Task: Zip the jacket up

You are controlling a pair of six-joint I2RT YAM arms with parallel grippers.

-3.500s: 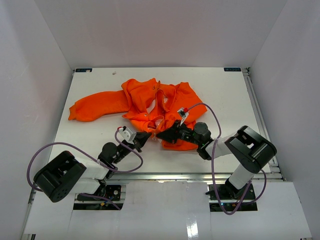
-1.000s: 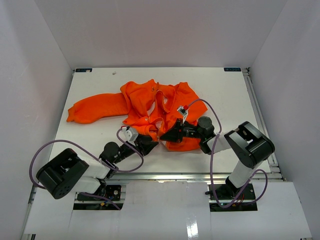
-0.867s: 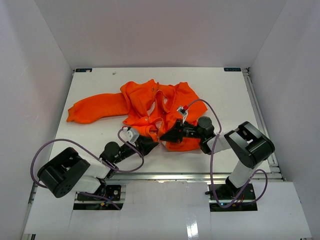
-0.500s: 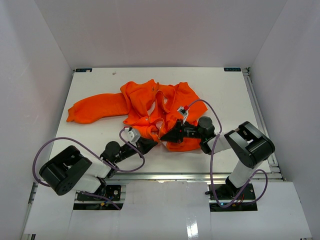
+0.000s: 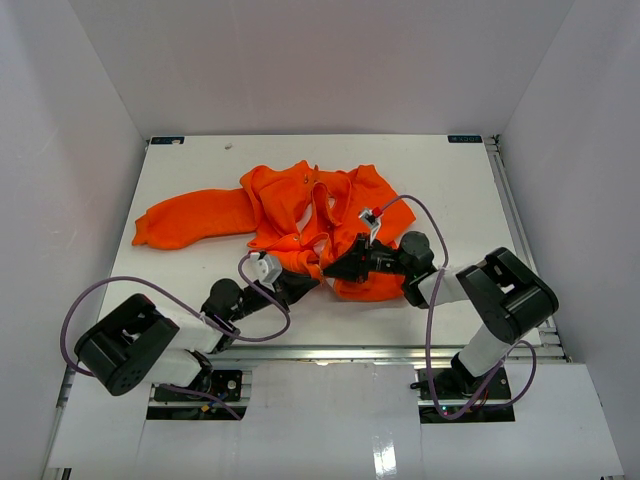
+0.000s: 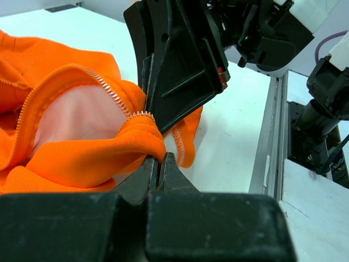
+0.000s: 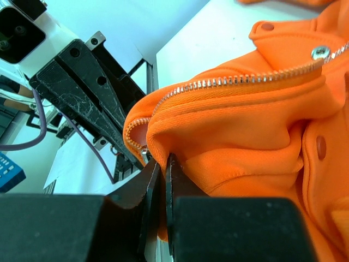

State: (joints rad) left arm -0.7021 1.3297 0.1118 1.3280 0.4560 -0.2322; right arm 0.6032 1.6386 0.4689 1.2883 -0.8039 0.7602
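Note:
The orange jacket lies crumpled in the middle of the table, one sleeve stretched to the left. Its front is unzipped, with pale lining and zipper teeth showing. My left gripper is shut on the jacket's bottom hem beside the zipper's end. My right gripper faces it, tips nearly touching, and is shut on the other front edge just under its zipper teeth. A metal snap shows near the collar.
The white table is walled on three sides. A metal rail runs along its right edge and another along the near edge. Purple cables loop off both arms.
The right gripper has risen slightly with its edge of the jacket. The left gripper has closed on the hem with only a small shift.

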